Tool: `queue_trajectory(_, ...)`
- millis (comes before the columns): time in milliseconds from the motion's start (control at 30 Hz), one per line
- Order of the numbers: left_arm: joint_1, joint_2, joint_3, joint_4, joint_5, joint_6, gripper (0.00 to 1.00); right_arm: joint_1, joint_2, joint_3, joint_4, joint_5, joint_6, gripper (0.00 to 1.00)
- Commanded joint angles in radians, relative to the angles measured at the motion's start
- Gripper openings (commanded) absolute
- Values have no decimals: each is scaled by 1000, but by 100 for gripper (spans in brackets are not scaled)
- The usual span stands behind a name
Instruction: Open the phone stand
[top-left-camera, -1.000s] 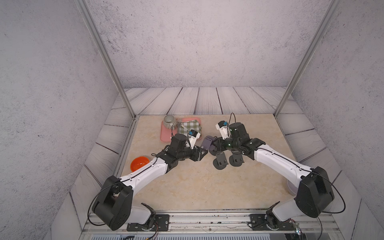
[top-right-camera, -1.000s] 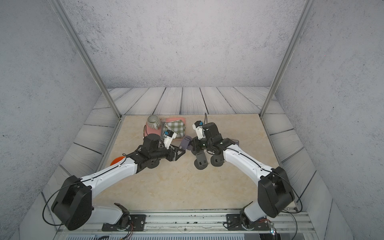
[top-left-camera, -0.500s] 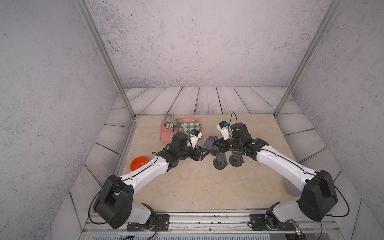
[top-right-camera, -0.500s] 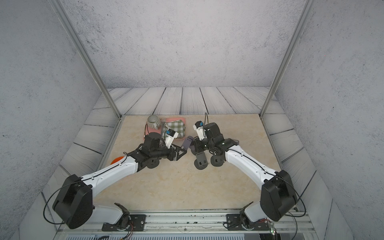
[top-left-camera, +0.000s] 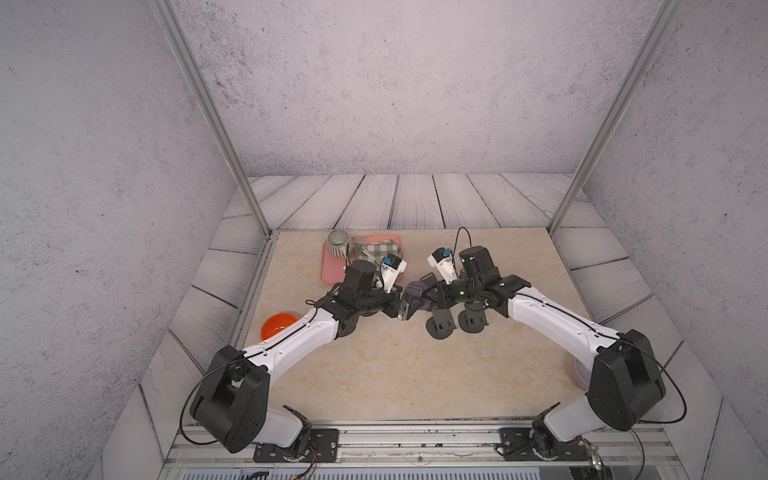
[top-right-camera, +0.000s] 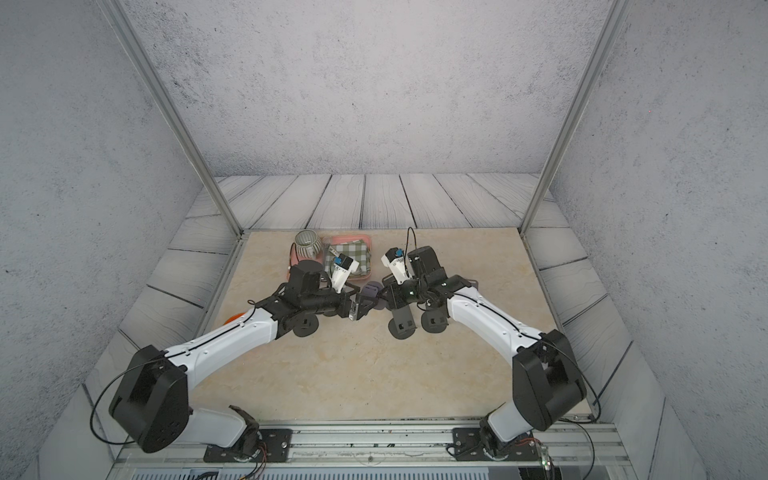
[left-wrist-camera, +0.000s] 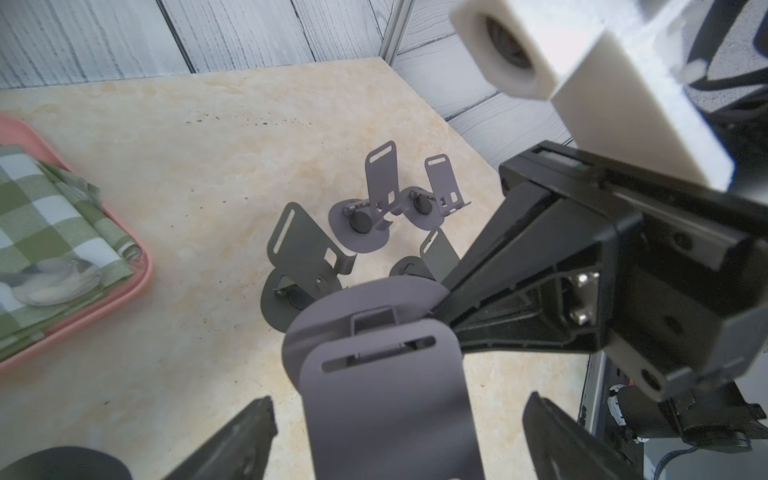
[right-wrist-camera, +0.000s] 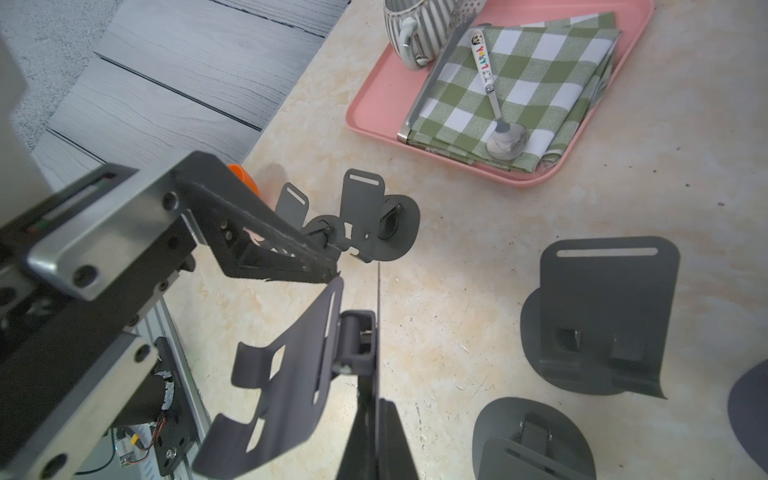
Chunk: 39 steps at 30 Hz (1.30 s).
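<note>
In both top views the phone stand (top-left-camera: 413, 290) is mostly hidden between the hands. The right hand (right-wrist-camera: 369, 395) pinches its base. The left hand (left-wrist-camera: 397, 419) has spread wider than before.

phone stand (left-wrist-camera: 386, 399): matt grey sheet metal | tray (right-wrist-camera: 374, 95): smooth pink plastic | napkin (right-wrist-camera: 519, 83): woven cloth | spoon (right-wrist-camera: 507, 143): glossy metal

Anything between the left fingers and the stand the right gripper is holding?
Nothing visible. The phone stand, held at its base by the shut right gripper, has its plate between the open left gripper's fingers. The other stands sit on the table beyond.
</note>
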Motion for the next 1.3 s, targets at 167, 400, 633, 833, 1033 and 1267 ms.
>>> queue_trajectory(167, 2, 69, 82, 1, 30, 26, 94, 1, -22, -5, 6, -25, 0, 0)
queue_trajectory(400, 2, 99, 108, -34, 21, 34, 73, 2, -29, 1, -4, 1, -9, 0)
queue_trajectory(633, 2, 87, 111, -51, 0, 33, 64, 1, -37, 10, -21, 46, -14, 0)
queue_trajectory(833, 2, 36, 103, -67, -34, 32, 61, -1, -30, 18, -44, 144, 7, 0)
queue_trajectory(1033, 2, -36, 70, -79, -76, 35, 61, -17, -6, 39, -66, 200, 30, 0)
queue_trajectory(1267, 2, -145, 1, -88, -146, 39, 61, -68, 31, 59, -78, 212, 75, 0)
